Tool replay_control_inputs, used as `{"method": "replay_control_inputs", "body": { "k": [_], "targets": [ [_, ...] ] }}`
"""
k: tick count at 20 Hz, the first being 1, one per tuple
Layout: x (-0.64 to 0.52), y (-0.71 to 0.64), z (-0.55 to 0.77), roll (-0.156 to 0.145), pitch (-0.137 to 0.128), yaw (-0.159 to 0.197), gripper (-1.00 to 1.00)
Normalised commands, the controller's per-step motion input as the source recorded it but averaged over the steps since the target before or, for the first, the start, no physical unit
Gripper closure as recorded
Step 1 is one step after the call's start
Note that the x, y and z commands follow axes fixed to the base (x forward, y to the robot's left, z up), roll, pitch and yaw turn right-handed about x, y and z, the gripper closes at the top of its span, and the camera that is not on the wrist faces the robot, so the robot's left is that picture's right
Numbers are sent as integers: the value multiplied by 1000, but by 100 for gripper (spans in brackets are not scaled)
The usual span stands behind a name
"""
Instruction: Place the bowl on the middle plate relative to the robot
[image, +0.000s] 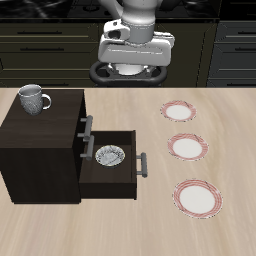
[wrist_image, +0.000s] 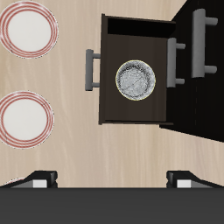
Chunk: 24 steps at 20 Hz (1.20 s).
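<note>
Exterior view: three plates (image: 187, 147), one bowl (image: 109, 155).

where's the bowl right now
The bowl sits inside the pulled-out drawer of the dark cabinet, below the mug on top; the three plates lie apart on the table.

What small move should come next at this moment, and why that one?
Probably lower the gripper toward the bowl, lining it up over the rim. The bowl sits inside the open drawer of the dark cabinet, untouched, while the gripper hangs high above the table and holds nothing. The middle plate is bare, so grasping comes first.
</note>
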Motion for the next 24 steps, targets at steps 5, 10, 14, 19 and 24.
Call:
{"method": "replay_control_inputs", "body": {
  "k": [5, 10, 14, 19, 24],
  "targets": [
    [300, 35, 4, 8, -9, 1, -100],
    [264, -55, 74, -41, -26, 19, -100],
    [227, -177, 47, -57, 7, -61, -100],
    [345, -198, -28, -52, 35, -213, -100],
    [131, 29, -5, 11, -18, -184, -100]
  ]
}}
